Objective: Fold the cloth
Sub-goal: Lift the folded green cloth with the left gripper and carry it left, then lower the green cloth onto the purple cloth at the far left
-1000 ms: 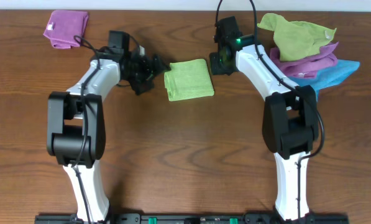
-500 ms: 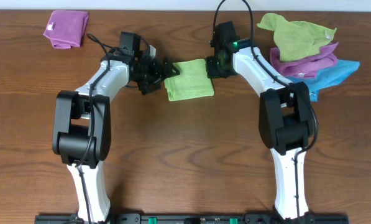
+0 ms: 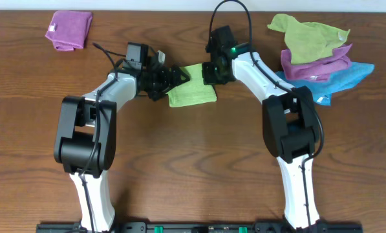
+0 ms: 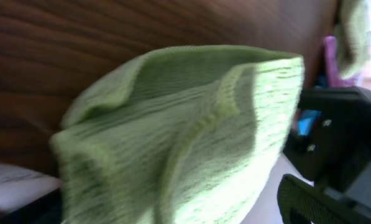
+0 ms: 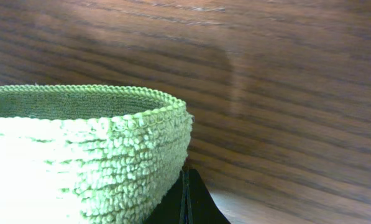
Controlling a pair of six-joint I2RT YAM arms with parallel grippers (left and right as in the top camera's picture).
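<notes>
At the far middle of the desk [image 3: 180, 162], the cloth [image 3: 193, 94] lies folded into a compact rectangle between my two tools. It is bright lime green. Seen from overhead it sits slightly askew to the desk edge.

1. Surface: the right wrist view shows a looped pile on the cloth [image 5: 86, 155] and a stitched hem that curves along a raised upper edge.
2. Layers: the left wrist view shows the cloth [image 4: 191, 137] bunched in thick, rumpled folds, with a hem line running across them.
3. Left tool [image 3: 172, 80]: released, fingers spread wide at the cloth's left edge.
4. Right tool [image 3: 211, 74]: clenched. Its fingertips [image 5: 186, 202] meet on a thin seam just beside the cloth's corner, with nothing visible between them.

Limits of view:
- My left tool covers part of the cloth's left edge, and my right tool covers its upper right corner.
- The left wrist view is blurred; I cannot make out my own fingers there.
- A black housing [image 4: 340, 137] at the right of that view is cut off by the frame.
- The right wrist view crops the cloth at the left and bottom.
</notes>
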